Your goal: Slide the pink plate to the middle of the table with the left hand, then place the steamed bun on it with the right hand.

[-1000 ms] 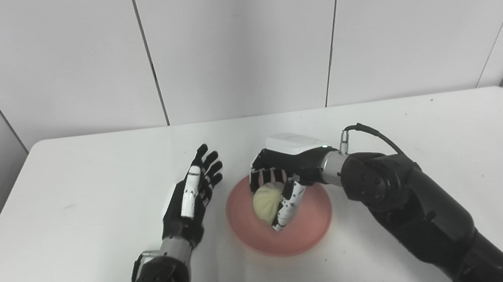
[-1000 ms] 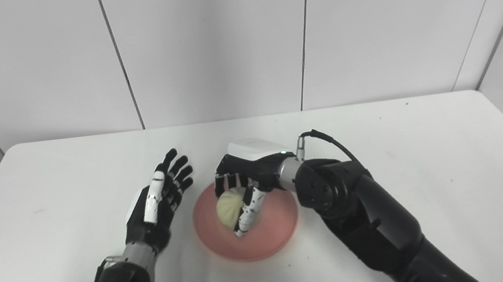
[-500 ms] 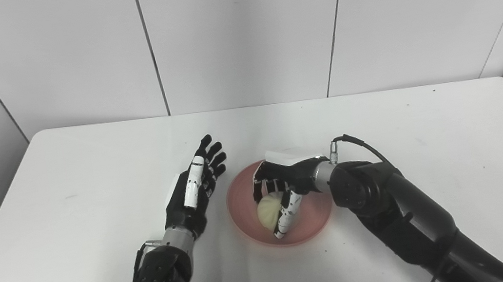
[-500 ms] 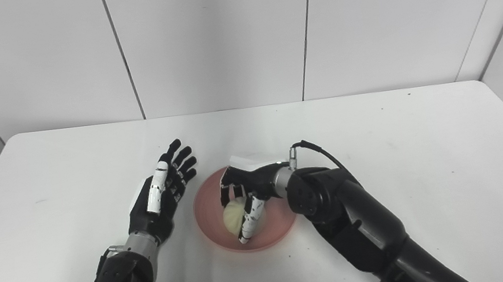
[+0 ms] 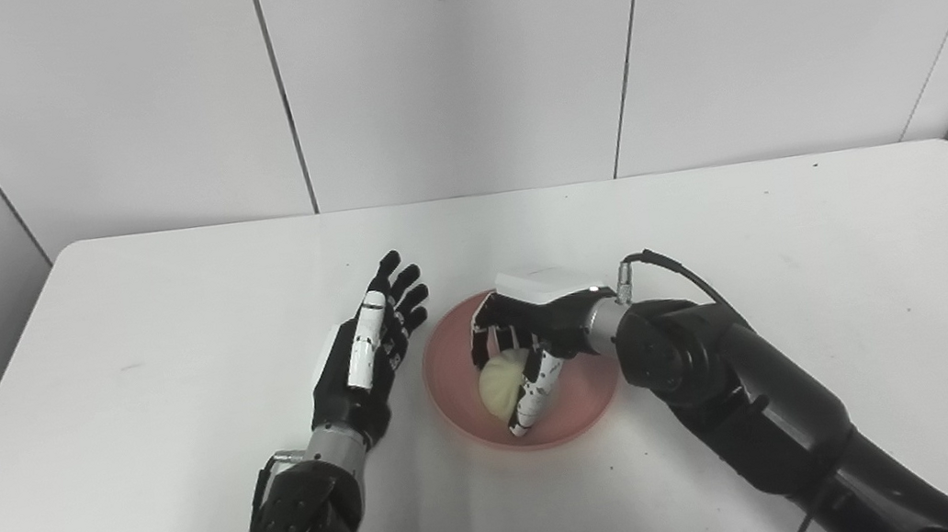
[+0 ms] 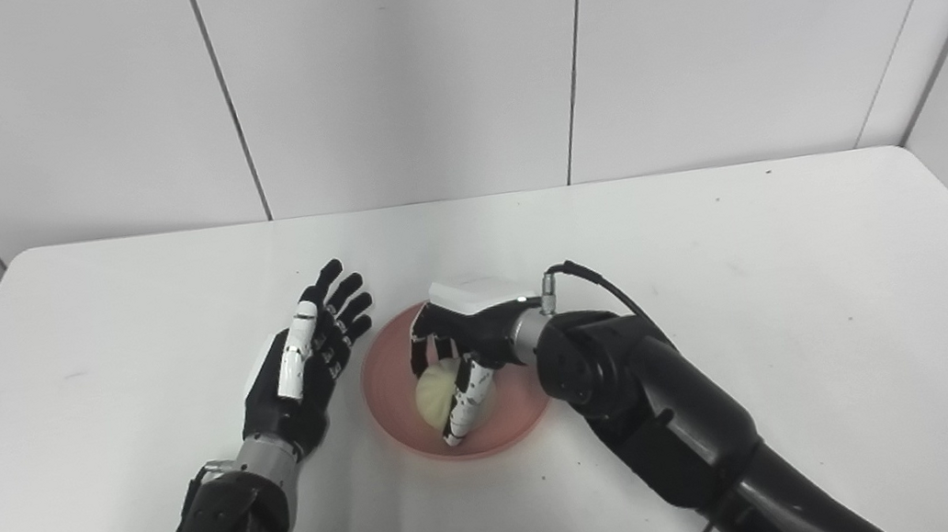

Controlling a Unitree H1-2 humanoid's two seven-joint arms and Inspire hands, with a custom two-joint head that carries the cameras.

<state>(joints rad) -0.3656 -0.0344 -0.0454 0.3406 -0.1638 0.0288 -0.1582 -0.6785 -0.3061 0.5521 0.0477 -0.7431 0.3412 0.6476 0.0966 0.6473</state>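
Left eye view: the steamed bun [image 5: 499, 379] was pictured low over the middle of the pink plate [image 5: 588, 384], enclosed by the fingers and thumb of the right hand [image 5: 524, 347]; whether it had been set down on the plate could not be told. The bun was judged to be light, soft and easily dented, best cradled loosely around its sides rather than pinched at the top. The plate, shallow and apparently rigid, was seen near the centre of the white table [image 5: 124, 352], so the sliding step was judged complete and only the release seemed outstanding. The left hand [image 5: 367, 360] was held just beside the plate's left rim without touching it, fingers spread and extended, nothing grasped. The tabletop was smooth and matte, marked only by a few small dark specks, and a plate was judged likely to slide easily across it. Behind the table, plain pale wall panels divided by thin dark seams were shown.
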